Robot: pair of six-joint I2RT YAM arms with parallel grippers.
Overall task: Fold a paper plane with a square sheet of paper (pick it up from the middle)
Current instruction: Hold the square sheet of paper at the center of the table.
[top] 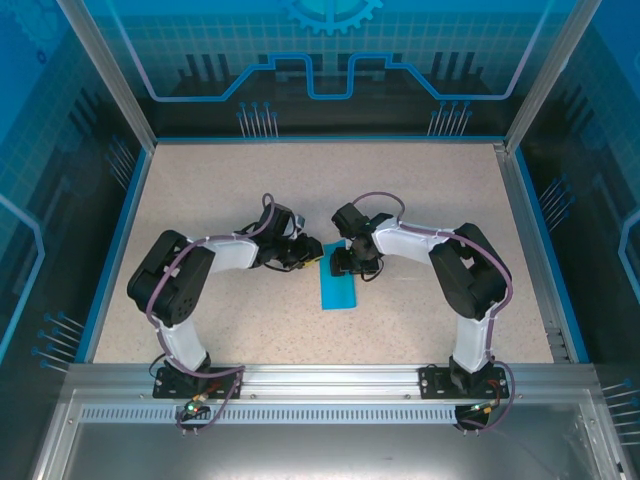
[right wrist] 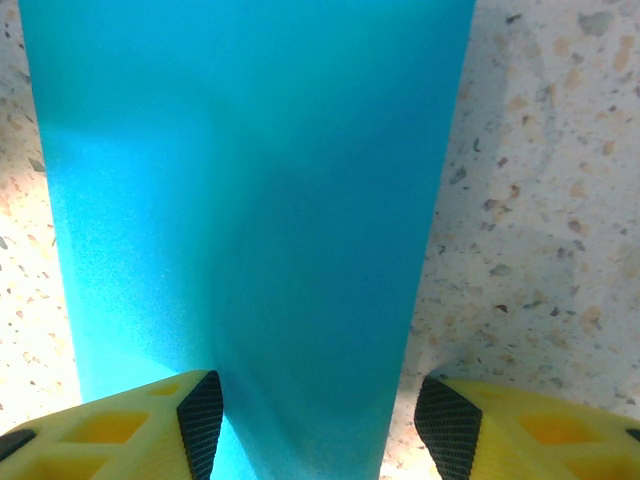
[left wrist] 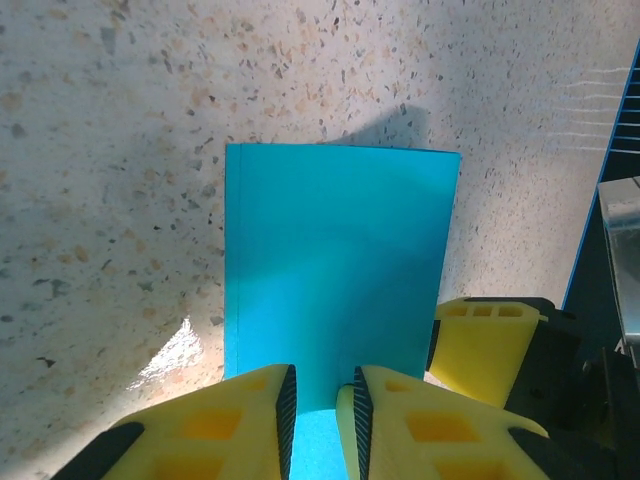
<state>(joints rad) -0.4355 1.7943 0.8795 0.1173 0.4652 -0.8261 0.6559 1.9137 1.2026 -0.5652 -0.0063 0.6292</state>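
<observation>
Left gripper (left wrist: 320, 395) has its yellow fingers drawn almost together over one edge of the folded teal paper sheet (left wrist: 335, 270), with a thin strip of paper showing between them; whether they pinch it I cannot tell; right gripper (right wrist: 318, 425) stands with jaws wide apart, straddling one edge of the sheet; the sheet lies flat near the middle of the table (top: 420, 190), between both grippers.

no readable text, no labels, numbers or signs anywhere

My top camera looks steeply down from behind the near edge over the whole table (top: 420, 190). Both wrist cameras sit close, facing down onto the same folded teal paper (left wrist: 335, 270).
</observation>
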